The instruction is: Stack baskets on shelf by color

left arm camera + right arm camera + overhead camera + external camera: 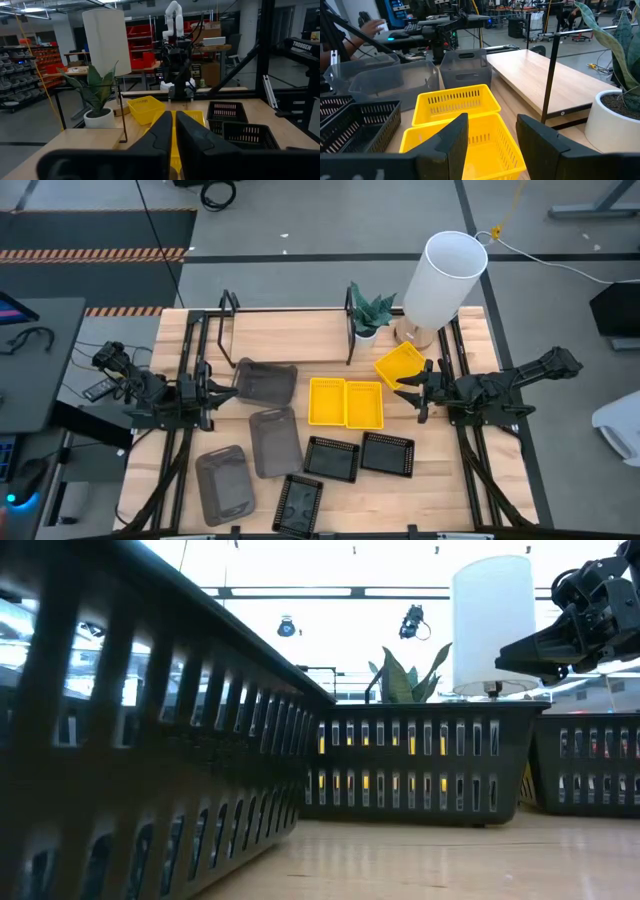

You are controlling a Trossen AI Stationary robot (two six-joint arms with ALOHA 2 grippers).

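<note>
step: early, we judge. No basket sits on the shelf [290, 330] yet; its wood board is bare between the black end loops.

left pincer [222, 387]: fingers nearly together, well above the near rim of the grey basket [266, 383] that lies just in front of the shelf. It neither pinches that rim nor sits against it.

right pincer [412, 392]: fingers spread well apart, nothing between them. It hovers over the table on the side of the yellow pair away from the grey baskets, just below the tilted yellow basket [399, 365].

yellow baskets: two lie side by side [345, 402] in front of the shelf's plant-end loop; the third, the tilted one, is beyond them beside the lamp [443, 278] and the potted plant [370, 315].

grey baskets: besides the one below the left pincer, two more [275, 442], [222, 483] trail away from the shelf toward the table's front edge.

black baskets: three [332, 458], [387, 453], [299, 503], on the front side of the yellow pair, well clear of the shelf.

next move, our read: the left arm needs a firm pinch on the grey basket's rim, then a lift over the shelf's front rod onto the board. The right pincer needs one wall of a yellow basket between its fingers before closing.

risk: a thin rim could slip in the pinch.
</note>
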